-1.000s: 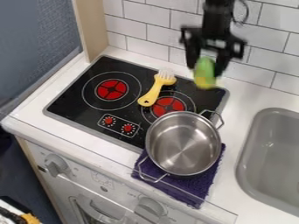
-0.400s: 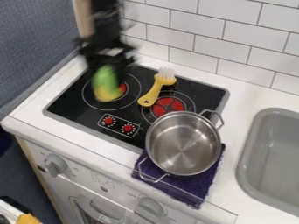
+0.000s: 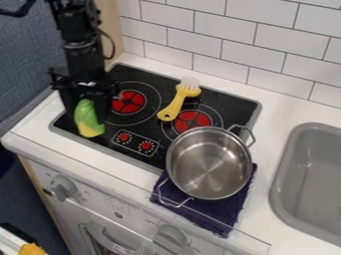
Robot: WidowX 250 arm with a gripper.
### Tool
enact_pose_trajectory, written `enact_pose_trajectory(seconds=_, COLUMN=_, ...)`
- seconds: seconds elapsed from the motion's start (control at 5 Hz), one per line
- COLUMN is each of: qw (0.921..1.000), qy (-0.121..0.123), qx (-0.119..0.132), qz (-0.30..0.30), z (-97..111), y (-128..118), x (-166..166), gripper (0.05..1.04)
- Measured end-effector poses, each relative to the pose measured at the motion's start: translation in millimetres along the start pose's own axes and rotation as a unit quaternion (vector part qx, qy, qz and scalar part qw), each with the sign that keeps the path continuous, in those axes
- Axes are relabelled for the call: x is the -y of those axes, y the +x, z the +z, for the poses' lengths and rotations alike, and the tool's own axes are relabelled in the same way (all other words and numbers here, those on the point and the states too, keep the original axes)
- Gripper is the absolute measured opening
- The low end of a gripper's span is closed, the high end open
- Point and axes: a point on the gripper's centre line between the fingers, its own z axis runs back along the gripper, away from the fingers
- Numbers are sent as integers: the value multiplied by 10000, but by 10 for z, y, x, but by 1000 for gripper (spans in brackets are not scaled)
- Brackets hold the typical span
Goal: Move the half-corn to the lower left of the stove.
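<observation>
I have the gripper clamped on the half-corn at the near left corner of the stove; I'd ease straight down without drifting off the edge, and let go gently only once it rests steady

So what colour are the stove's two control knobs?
Red, in the camera view.
</observation>
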Motion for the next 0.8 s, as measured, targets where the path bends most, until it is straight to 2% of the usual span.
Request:
enact_pose_trajectory(seconds=0.4, qw=9994, qy=57, qx=232, qz=259, z=67, y=162, x=-249, gripper=691)
enact_pose_trajectory(seconds=0.8, qw=9989, qy=186, qx=43, qz=423, z=-72, y=246, x=-386, gripper=691)
